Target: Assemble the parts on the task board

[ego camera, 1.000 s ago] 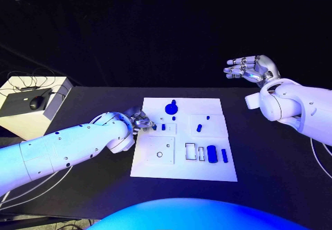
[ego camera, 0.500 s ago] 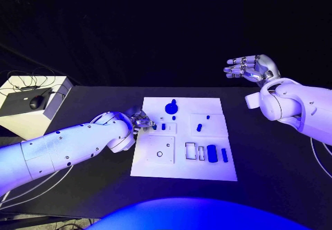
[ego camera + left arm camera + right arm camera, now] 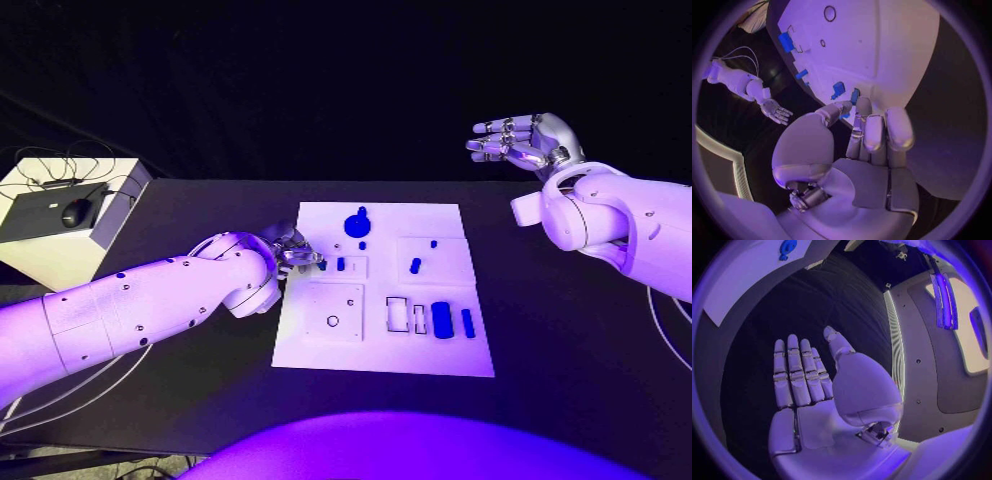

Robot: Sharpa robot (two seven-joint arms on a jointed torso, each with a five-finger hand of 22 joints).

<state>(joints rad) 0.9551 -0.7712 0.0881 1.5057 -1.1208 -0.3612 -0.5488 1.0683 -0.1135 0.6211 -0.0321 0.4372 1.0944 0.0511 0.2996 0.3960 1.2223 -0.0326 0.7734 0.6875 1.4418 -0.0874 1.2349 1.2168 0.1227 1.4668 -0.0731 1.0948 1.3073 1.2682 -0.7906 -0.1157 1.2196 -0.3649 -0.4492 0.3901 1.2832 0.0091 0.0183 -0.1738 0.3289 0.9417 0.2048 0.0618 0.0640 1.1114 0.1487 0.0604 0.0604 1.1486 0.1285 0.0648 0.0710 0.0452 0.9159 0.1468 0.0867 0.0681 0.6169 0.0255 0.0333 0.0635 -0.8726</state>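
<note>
The white task board (image 3: pixel 378 345) lies mid-table. On it are a large round blue part (image 3: pixel 358 225), a small upright blue part (image 3: pixel 340 264), a slanted one (image 3: pixel 415 266) and two long ones (image 3: pixel 441 320) near its right edge. My left hand (image 3: pixel 293 250) is at the board's left edge. In the left wrist view its thumb and a fingertip (image 3: pixel 861 104) pinch a small blue part (image 3: pixel 854 95) just over the board (image 3: pixel 898 55), next to another blue part (image 3: pixel 838 89). My right hand (image 3: pixel 522 140) is raised off the table at the back right, its fingers (image 3: pixel 795 375) straight and empty.
A white box (image 3: pixel 43 255) with a black device and mouse on top stands at the table's left end, cables beside it. Bare black table (image 3: pixel 577 330) flanks the board on both sides and in front.
</note>
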